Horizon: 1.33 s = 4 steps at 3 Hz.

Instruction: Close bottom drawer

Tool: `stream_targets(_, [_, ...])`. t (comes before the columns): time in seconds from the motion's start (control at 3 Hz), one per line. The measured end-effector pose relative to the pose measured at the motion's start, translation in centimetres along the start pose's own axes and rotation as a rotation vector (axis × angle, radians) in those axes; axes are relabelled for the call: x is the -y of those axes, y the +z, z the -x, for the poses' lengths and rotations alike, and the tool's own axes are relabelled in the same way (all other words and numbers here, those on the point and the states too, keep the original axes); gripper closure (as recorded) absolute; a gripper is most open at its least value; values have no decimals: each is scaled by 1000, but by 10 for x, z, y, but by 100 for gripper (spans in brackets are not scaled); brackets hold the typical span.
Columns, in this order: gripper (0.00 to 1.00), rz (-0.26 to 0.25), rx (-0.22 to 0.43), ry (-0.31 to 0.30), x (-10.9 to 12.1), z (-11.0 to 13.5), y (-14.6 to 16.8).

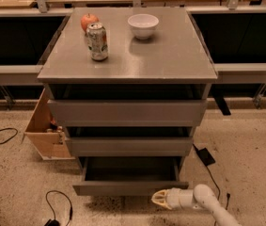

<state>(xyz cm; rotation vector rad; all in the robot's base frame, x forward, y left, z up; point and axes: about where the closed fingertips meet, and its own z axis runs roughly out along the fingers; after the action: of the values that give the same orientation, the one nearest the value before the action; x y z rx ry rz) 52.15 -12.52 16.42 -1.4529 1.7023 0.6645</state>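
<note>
The bottom drawer (130,187) is the lowest of the grey cabinet's three drawers. It stands partly pulled out, with a strip of its dark tray interior (130,173) showing behind the plain grey front. My gripper (160,199) is at the end of a white arm that comes in from the lower right. It sits low over the floor, just in front of the right part of the drawer front, very near or touching it.
On the cabinet top (170,55) stand a can (97,41), a red apple (89,20) and a white bowl (143,25). An open cardboard box (41,128) sits left of the cabinet. Cables (57,206) lie on the speckled floor. A black block (204,157) lies at right.
</note>
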Motion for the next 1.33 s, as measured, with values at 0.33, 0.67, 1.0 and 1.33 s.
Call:
stream_targets(0.33, [100,-27,-5,-25,40,3,-8])
stream_targets(0.67, [100,-38,-6,-38,56,6,-11])
stream_targets(1.0, [100,-53,-9,-43,72,5,-15])
stream_targets(1.33, [100,-53,-9,-43,72,5,-15])
